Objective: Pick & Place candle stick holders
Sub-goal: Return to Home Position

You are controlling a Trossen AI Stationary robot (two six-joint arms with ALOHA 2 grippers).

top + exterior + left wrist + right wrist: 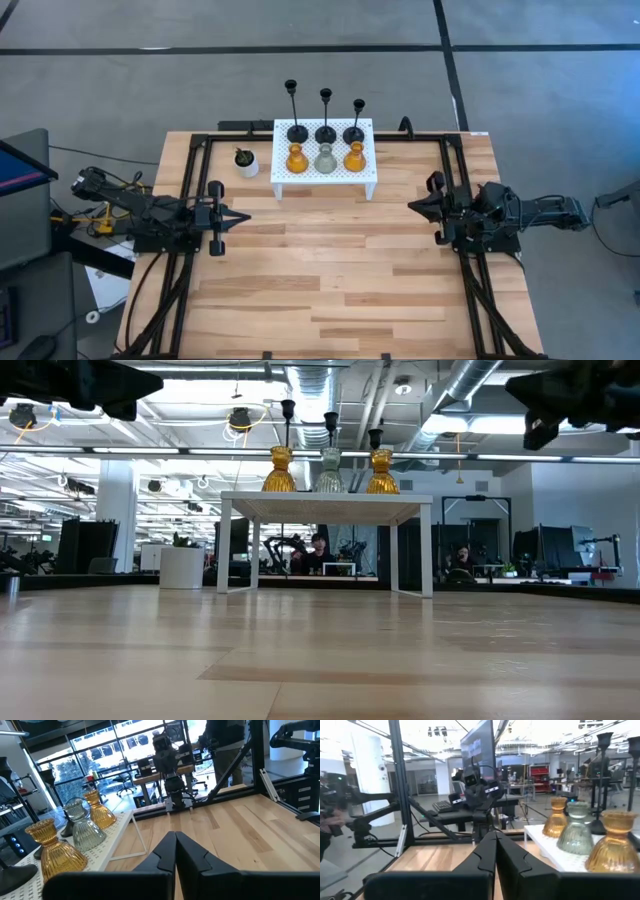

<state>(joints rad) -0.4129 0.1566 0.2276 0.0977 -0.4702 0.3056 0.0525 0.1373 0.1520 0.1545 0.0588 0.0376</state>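
Note:
Six candle stick holders stand on a white perforated stand (368,176) at the table's far middle. Three black thin-stemmed ones (326,130) stand in the back row on their round bases. In front stand an amber glass one (296,158), a clear-grey one (325,160) and a second amber one (354,157). They also show in the left wrist view (82,827) and the right wrist view (576,834). My left gripper (245,215) is shut and empty at the table's left side. My right gripper (411,205) is shut and empty at the right side.
A small white pot with a green plant (246,162) stands left of the stand. Black frame rails (190,200) run along the table's left, right and far sides. People sit in the room beyond the table (318,550).

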